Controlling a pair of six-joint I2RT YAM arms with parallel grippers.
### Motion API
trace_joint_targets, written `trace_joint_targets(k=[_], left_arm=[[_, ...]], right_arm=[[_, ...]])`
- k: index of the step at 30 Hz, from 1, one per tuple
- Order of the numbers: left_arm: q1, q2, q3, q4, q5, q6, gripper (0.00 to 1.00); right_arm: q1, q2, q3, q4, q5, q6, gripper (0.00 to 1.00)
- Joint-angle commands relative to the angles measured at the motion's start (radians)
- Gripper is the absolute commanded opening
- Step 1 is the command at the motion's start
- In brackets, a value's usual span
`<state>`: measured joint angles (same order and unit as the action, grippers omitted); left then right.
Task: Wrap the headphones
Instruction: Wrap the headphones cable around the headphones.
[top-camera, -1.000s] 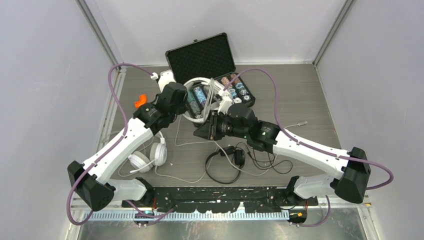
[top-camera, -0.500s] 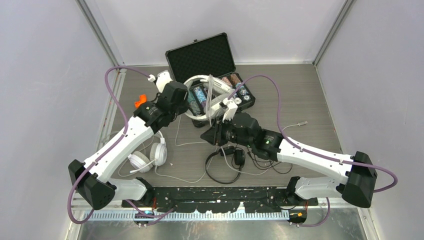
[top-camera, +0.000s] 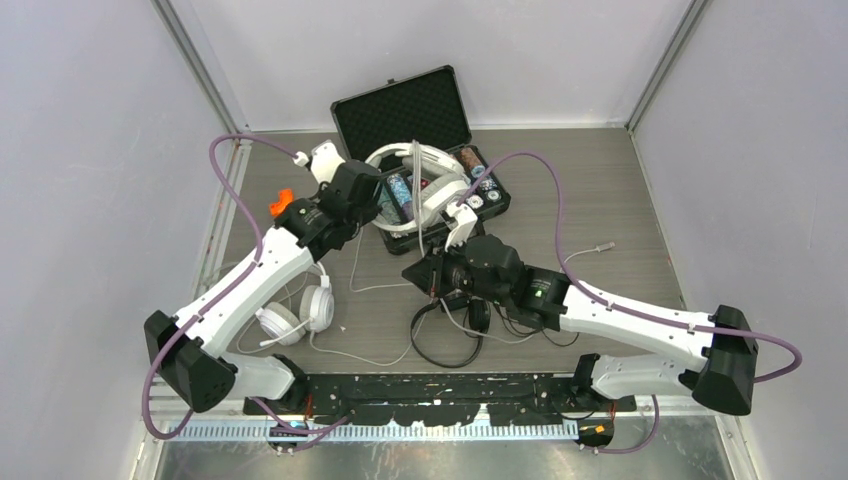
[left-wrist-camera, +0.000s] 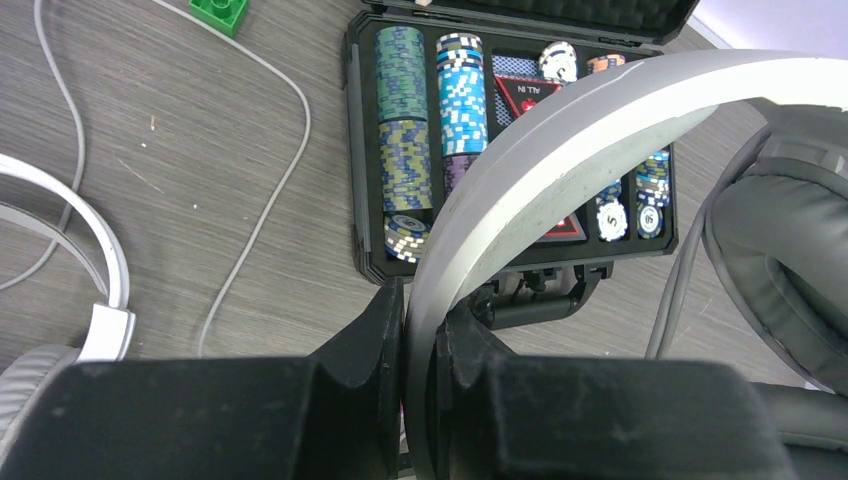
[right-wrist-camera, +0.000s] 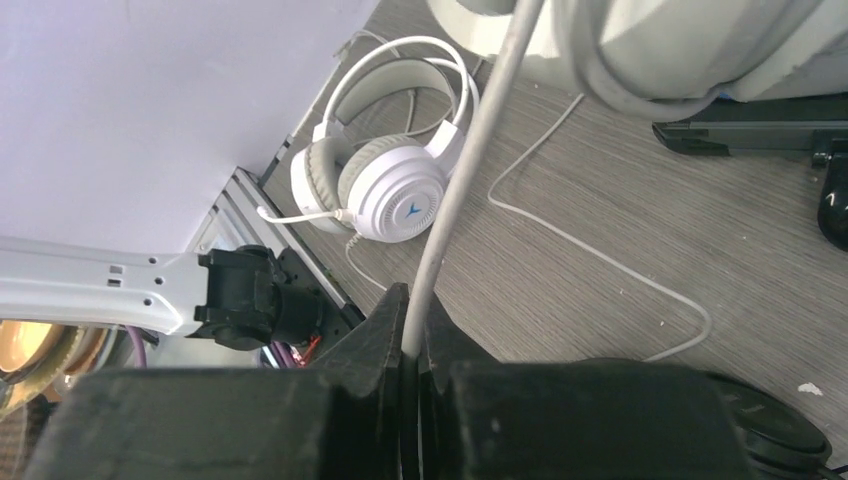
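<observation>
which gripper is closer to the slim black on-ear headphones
Right. The right gripper hangs just beyond the slim black on-ear headphones, pinching a grey cord; the left gripper is farther back-left, by the black poker-chip case, clamping a white-grey headband.

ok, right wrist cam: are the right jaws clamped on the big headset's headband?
No: the right gripper is shut on the grey cord, which runs up from between its jaws.

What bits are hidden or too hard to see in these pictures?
- Top view: the black headphones lie partly under the right arm.
- Top view: the chip case is partly covered by the big grey headphones.
- Left wrist view: their ear cup is cut off by the right edge.
- Right wrist view: the cord in the right gripper runs off the top edge, so its end is unseen.
</observation>
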<state>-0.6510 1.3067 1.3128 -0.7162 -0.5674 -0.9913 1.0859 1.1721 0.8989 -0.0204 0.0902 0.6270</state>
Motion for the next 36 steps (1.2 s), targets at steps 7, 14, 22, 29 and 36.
trace_joint_targets(k=[7, 14, 22, 29, 36], left_arm=[[-0.001, 0.020, 0.069, 0.080, -0.009, -0.162, 0.00], [0.000, 0.015, 0.070, 0.085, -0.009, -0.170, 0.00], [-0.001, -0.016, 0.081, 0.077, 0.013, -0.174, 0.00], [-0.001, -0.037, 0.081, 0.084, 0.077, -0.187, 0.00], [0.001, -0.039, 0.105, 0.069, 0.065, -0.169, 0.00]], right_arm=[[0.029, 0.025, 0.079, 0.013, 0.087, -0.036, 0.04], [0.032, 0.018, 0.047, -0.004, 0.122, -0.035, 0.04], [0.032, -0.074, -0.090, 0.012, 0.154, -0.138, 0.20], [0.032, -0.113, -0.232, 0.170, 0.161, -0.191, 0.23], [0.030, -0.100, -0.311, 0.232, 0.168, -0.202, 0.25]])
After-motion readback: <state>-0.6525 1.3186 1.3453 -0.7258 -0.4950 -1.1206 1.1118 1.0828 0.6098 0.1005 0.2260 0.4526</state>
